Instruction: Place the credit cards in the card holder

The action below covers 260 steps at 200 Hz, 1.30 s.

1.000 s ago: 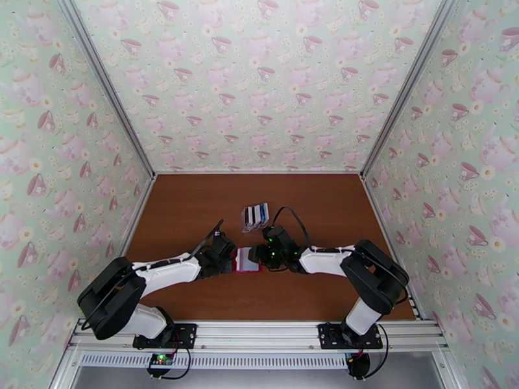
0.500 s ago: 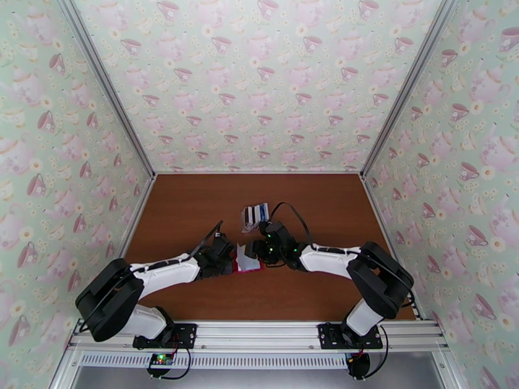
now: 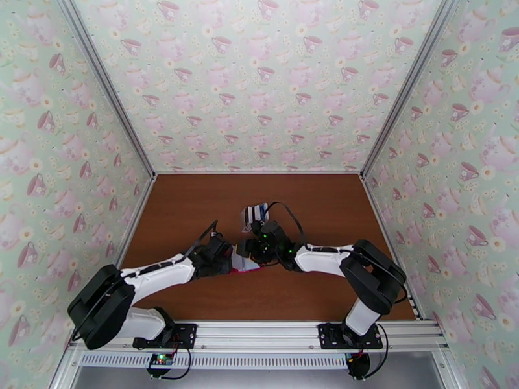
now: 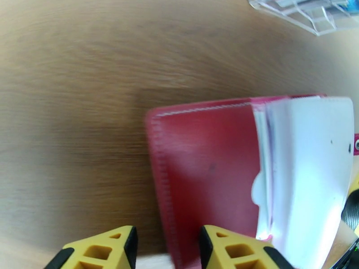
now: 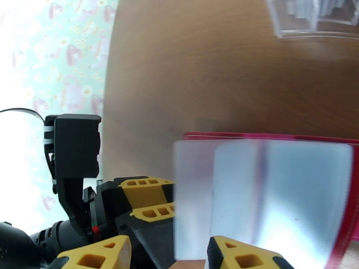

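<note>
The card holder is a red wallet lying open on the table, pale blue-grey pockets up. My left gripper is open, its yellow fingers straddling the wallet's red left edge. From the other side, my right gripper stands open over the pale pocket leaf, whose left edge lies between its fingertips. In the top view the left gripper and right gripper meet at the wallet. The credit cards stand in a clear rack behind it.
The clear slotted rack sits just beyond the wallet, close to the right wrist. Brown tabletop lies open to the left, right and back. Patterned walls enclose the table on three sides.
The left jaws have spread wider at the wallet's edge. The right gripper has moved left and forward over the wallet, and the wallet's pale leaf now stands more raised.
</note>
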### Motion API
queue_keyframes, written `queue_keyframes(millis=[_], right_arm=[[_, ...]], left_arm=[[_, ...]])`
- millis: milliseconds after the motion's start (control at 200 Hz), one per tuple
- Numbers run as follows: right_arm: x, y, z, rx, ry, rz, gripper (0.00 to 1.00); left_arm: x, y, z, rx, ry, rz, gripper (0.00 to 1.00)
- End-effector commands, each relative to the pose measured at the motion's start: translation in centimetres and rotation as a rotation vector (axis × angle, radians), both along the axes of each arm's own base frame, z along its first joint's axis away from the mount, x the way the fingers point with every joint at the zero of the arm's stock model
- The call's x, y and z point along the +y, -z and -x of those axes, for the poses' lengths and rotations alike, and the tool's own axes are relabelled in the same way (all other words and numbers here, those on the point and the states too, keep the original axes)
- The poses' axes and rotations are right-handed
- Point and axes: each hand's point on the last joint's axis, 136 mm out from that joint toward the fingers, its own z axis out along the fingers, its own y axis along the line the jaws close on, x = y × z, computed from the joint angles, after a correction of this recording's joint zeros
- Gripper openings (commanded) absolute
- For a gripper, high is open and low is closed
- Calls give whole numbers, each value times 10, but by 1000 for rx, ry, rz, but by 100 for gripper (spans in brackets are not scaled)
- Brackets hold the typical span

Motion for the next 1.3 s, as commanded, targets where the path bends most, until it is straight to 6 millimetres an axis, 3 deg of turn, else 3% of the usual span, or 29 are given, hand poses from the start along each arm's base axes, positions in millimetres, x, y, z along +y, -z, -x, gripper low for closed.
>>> queue_keyframes(millis=[0, 155, 411, 611, 936, 1172, 1297], right_arm=[[15, -8, 1, 17, -24, -60, 51], [22, -1, -1, 41, -31, -77, 51], [36, 20, 0, 95, -49, -97, 51], [33, 26, 0, 99, -38, -77, 51], [17, 71, -7, 132, 59, 32, 51], [3, 87, -19, 156, 201, 65, 51], [8, 79, -24, 156, 220, 11, 51]], left_arm=[[18, -11, 6, 4, -54, -15, 43], [36, -29, 9, -43, -112, 7, 43], [23, -35, 8, -86, -70, 130, 45], [12, -24, 4, -64, -34, 145, 45], [-13, -5, -4, -10, 17, 210, 45], [-3, 7, -2, 16, -16, 155, 44], [0, 20, -2, 56, -17, 104, 43]])
